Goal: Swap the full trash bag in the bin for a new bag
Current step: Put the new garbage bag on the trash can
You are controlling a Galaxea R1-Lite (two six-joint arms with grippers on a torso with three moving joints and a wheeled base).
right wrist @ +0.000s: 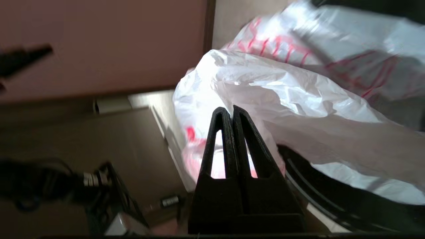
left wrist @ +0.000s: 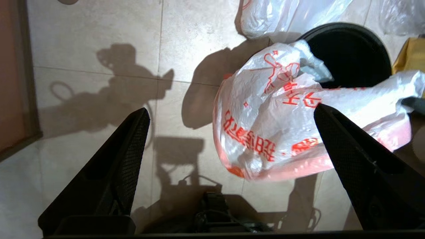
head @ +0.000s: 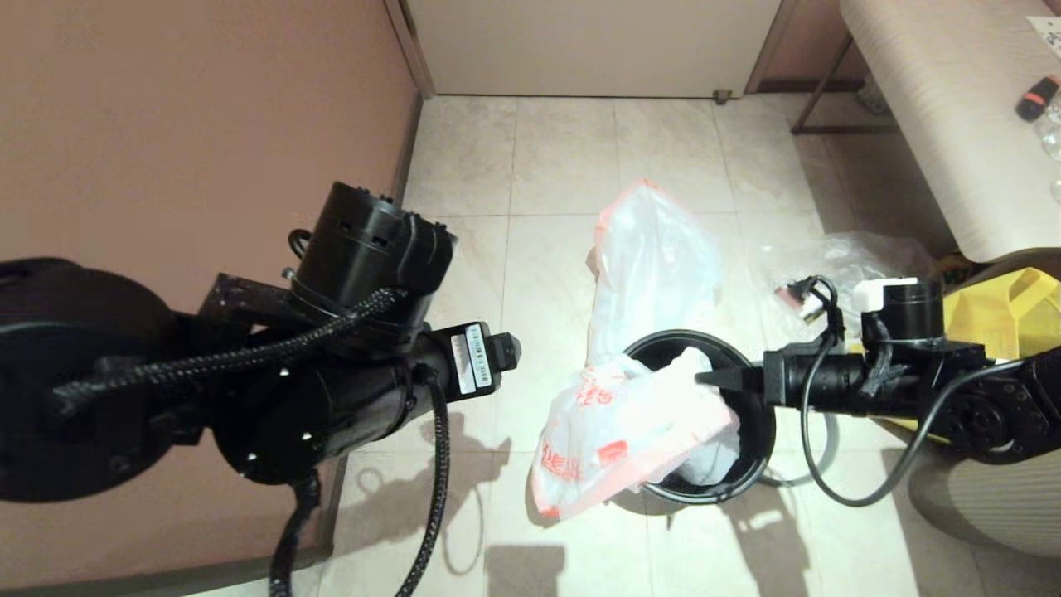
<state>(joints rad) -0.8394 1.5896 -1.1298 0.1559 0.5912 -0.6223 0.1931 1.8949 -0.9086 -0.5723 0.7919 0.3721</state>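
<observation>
The black bin [head: 750, 448] stands on the tiled floor, its dark mouth [left wrist: 348, 49] partly uncovered. The new bag [head: 613, 431], white with red-orange print, drapes over the bin's left rim and hangs outside it. My right gripper [head: 704, 380] reaches over the bin from the right and is shut on a fold of that bag [right wrist: 265, 86], the fingers pressed together [right wrist: 229, 109]. Just behind the bin the full trash bag [head: 655, 265] stands upright on the floor. My left gripper [left wrist: 229, 109] hovers open above the floor, left of the printed bag [left wrist: 265, 126], touching nothing.
A clear plastic bag [head: 837, 257] lies on the floor right of the full bag. A yellow tote [head: 1011, 307] sits beside the right arm, in front of a pale bench [head: 937, 108]. A brown wall [head: 166, 124] closes off the left side.
</observation>
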